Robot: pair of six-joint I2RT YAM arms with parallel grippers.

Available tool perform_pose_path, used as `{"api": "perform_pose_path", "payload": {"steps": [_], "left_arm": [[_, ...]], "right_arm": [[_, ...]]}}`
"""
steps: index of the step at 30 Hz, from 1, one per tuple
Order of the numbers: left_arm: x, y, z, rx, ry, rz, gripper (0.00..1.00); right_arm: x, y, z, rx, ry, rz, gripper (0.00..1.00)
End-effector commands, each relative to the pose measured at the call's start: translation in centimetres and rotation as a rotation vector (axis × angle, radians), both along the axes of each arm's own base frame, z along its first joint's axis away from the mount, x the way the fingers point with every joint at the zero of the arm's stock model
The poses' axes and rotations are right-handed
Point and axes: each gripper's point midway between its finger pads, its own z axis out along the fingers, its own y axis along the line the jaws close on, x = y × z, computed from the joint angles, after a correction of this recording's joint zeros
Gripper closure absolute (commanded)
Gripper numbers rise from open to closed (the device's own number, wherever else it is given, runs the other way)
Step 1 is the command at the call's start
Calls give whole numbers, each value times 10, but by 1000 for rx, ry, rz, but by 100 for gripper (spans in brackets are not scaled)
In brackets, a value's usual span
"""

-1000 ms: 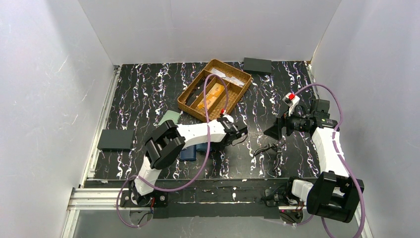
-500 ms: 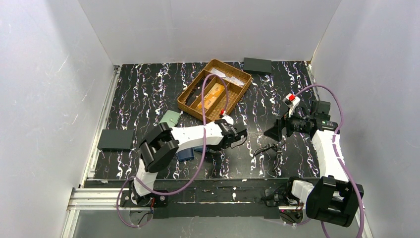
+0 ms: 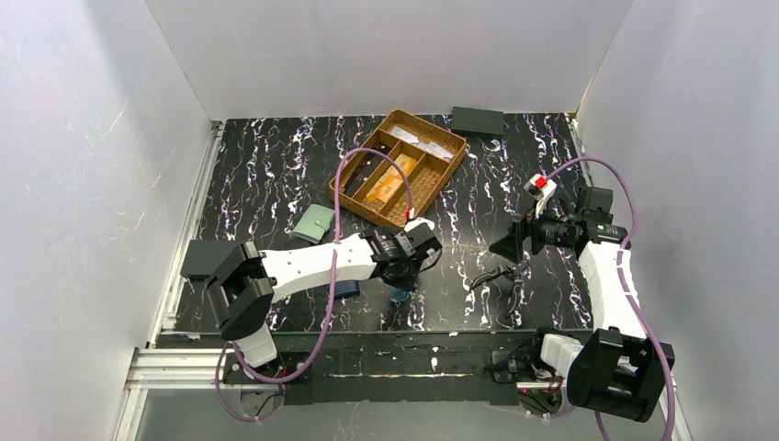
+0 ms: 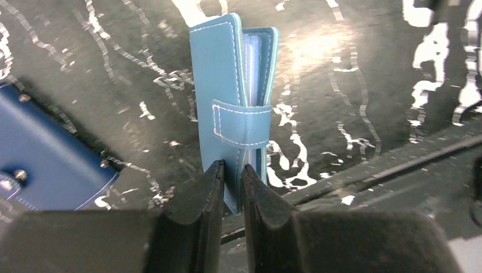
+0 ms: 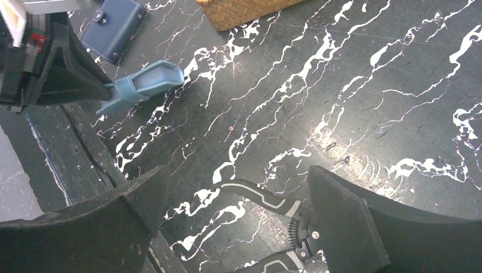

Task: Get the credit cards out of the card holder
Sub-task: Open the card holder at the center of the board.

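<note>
The card holder is a light steel-blue folded wallet with its snap tab closed across the open edge. It is turned on edge and held just off the black marbled table. My left gripper is shut on its near end, pinching the cover between both fingers. In the top view the card holder hangs below the left gripper, near the table's front edge. The right wrist view shows the card holder sticking out of the left gripper's fingers. Credit cards are hidden; only clear sleeves show inside. My right gripper is open over the table.
A dark navy wallet lies partly under the left arm, and a pale green wallet lies further back. A wicker basket holds orange-gold flat pieces. Black pliers lie under the right gripper. Dark flat boxes sit at left and back.
The left gripper closed on the card holder and drew it slightly right and toward the front edge while the arm's elbow swung left. The right arm hardly moved.
</note>
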Motion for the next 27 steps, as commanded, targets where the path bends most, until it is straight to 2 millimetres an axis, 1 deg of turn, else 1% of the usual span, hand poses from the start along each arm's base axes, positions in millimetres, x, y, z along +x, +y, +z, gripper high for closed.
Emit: {"api": "perform_pose_path", "payload": {"steps": [1, 11, 12, 14, 18, 25, 27], "left_arm": [[-5, -36, 32, -198, -7, -119, 100], [-13, -68, 47, -344, 13, -235, 100], [-12, -70, 48, -354, 7, -237, 100], [-17, -75, 49, -388, 30, -266, 100], [-16, -80, 53, -437, 54, -281, 100], [-16, -92, 66, -560, 76, -336, 100], [-17, -92, 66, -581, 85, -348, 100]], "right_arm": [[-1, 3, 12, 2, -42, 30, 0], [-2, 5, 16, 5, -38, 53, 0], [-2, 5, 16, 6, -37, 56, 0], [-1, 5, 15, 6, -32, 63, 0], [-1, 4, 13, 5, -17, 75, 0], [-4, 7, 13, 3, -1, 107, 0], [-4, 7, 13, -2, 1, 117, 0]]}}
